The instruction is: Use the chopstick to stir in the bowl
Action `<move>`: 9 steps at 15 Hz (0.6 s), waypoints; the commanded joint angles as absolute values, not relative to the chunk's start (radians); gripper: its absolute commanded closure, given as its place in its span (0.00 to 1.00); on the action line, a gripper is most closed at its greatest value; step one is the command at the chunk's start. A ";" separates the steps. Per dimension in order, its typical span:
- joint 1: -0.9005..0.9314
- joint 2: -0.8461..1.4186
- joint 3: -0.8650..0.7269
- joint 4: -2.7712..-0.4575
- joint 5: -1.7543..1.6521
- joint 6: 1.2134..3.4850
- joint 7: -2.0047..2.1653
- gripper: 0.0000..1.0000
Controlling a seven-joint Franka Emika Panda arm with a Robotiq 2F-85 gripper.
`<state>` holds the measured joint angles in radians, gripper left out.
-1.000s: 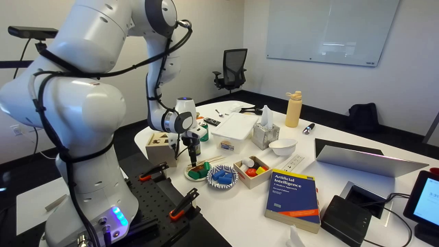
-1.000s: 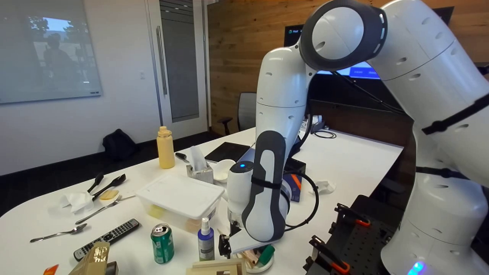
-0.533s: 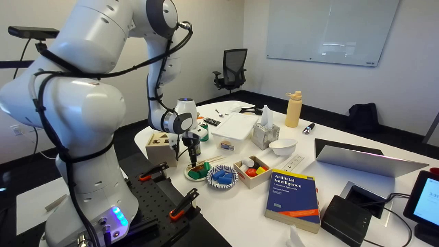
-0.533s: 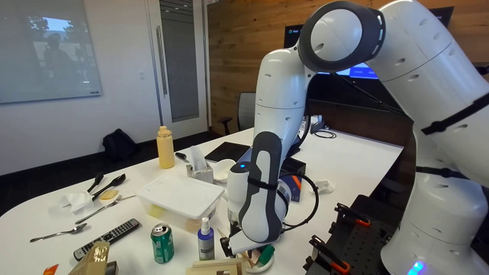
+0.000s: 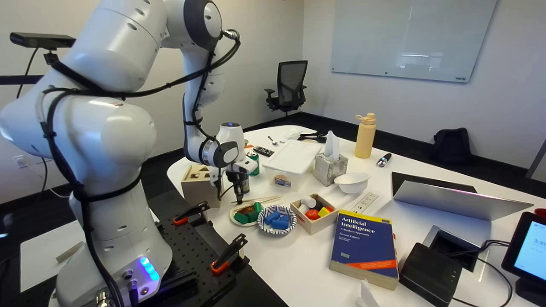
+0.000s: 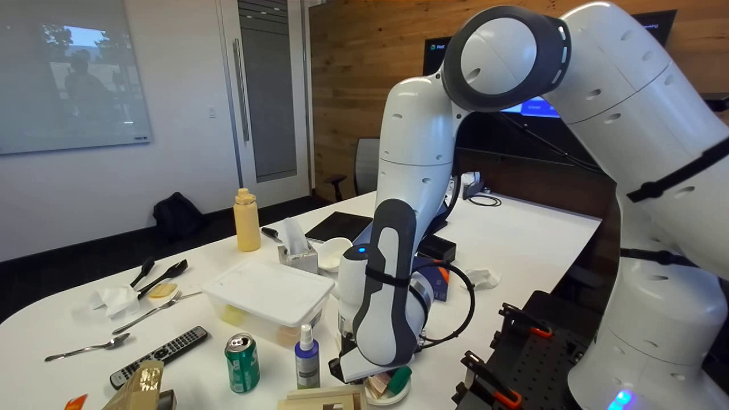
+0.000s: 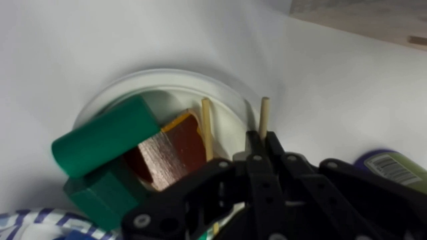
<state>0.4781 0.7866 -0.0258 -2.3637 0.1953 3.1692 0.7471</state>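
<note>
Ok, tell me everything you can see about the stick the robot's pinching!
The stick looks like pale, bare wood: thin, straight, with a blunt end. The black gripper is shut on it, and in the wrist view a short piece pokes out beyond the grip, its end showing just outside the rim of the pale bowl. It seems nearly level. The gripper hides the rest there, so I can't tell its length.

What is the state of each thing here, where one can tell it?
Gripper, closed
Chopstick, gripped
Second stick, not gripped
Shallow bowl, holding green blocks
Patterned bowl, holding blue blocks
Plastic container, lidded
Tissue box, open, tissue protruding
Book, closed, lying flat
Yellow bottle, upright, capped
Soda can, upright
Spray bottle, upright
Remote, lying flat
</note>
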 commanded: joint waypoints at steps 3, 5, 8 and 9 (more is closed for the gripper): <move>0.499 0.746 -0.041 -2.387 0.239 3.186 0.706 0.99; 0.509 0.711 -0.054 -2.397 0.235 3.177 0.702 0.99; 0.532 0.620 -0.085 -2.430 0.234 3.166 0.684 0.99; 0.532 0.587 -0.088 -2.441 0.237 3.174 0.682 0.99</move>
